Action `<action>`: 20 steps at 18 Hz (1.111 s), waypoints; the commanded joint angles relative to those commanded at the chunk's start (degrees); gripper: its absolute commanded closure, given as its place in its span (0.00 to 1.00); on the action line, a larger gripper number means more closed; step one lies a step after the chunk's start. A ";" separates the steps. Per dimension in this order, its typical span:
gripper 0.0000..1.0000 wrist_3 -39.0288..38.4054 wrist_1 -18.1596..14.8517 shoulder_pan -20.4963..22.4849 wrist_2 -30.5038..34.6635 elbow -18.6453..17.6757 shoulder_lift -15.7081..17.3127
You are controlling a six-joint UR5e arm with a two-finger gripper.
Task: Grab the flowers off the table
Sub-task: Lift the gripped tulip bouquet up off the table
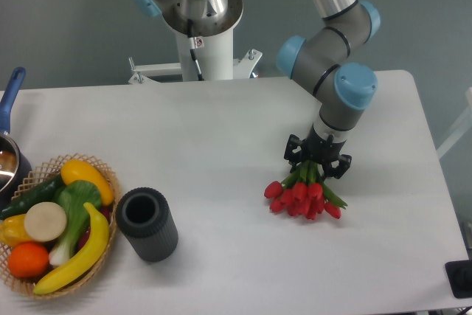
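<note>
- Flowers (304, 198) lay right of centre on the table (221, 138), stems up inside the jaws, which looked still open around them.
- Gripper (318, 161) stood directly above.
- Dark cylinder (147, 223) and vegetable basket (55, 223) sat well apart, left.

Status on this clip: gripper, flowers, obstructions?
Gripper down over flowers, jaws around stems. Blooms at table level. Nothing in the way.
</note>
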 joint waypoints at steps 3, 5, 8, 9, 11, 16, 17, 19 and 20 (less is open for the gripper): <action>0.64 0.09 -0.09 0.00 -0.17 0.09 0.17; 0.69 0.00 -0.09 0.00 -0.18 0.00 0.44; 0.69 0.00 -0.18 0.00 -0.26 0.09 0.79; 0.69 0.00 -0.18 -0.09 -0.35 0.35 0.88; 0.69 0.00 -0.70 -0.09 -0.44 0.79 2.71; 0.69 0.00 -0.79 -2.46 -0.88 1.32 8.87; 0.69 0.00 -0.88 -2.55 -0.97 1.67 9.75; 0.69 -0.09 -0.88 -3.60 -1.93 2.37 11.77; 0.69 -0.26 -0.88 -3.78 -2.89 2.81 12.91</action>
